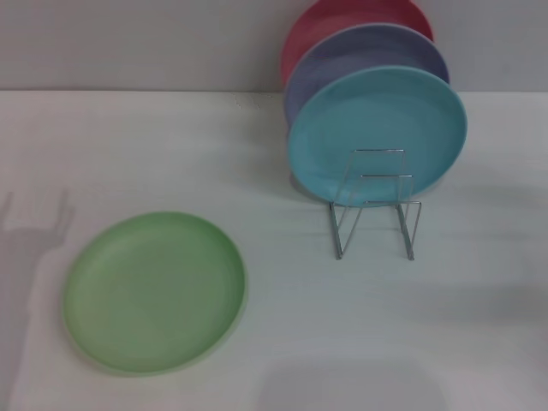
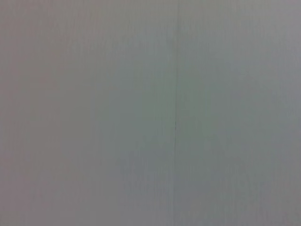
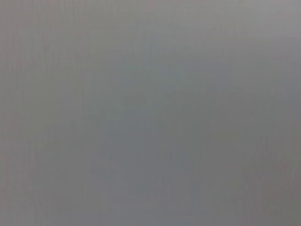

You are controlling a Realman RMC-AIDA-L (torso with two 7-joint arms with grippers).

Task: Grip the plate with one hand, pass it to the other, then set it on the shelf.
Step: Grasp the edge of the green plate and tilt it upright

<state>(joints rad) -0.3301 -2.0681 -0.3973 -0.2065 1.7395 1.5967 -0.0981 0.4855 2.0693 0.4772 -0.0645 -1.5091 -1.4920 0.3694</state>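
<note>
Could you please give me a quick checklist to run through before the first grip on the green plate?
1. Light green plate lies flat on the white table, nothing on it: ok.
2. Wire plate rack has empty front loops: ok.
3. Turquoise plate, lavender plate and pink plate stand upright behind those loops: ok.
4. Space between green plate and rack is free: ok.
5. Left and right grippers: neither in view; left held above the table and open, right position and finger state cannot tell.
</note>
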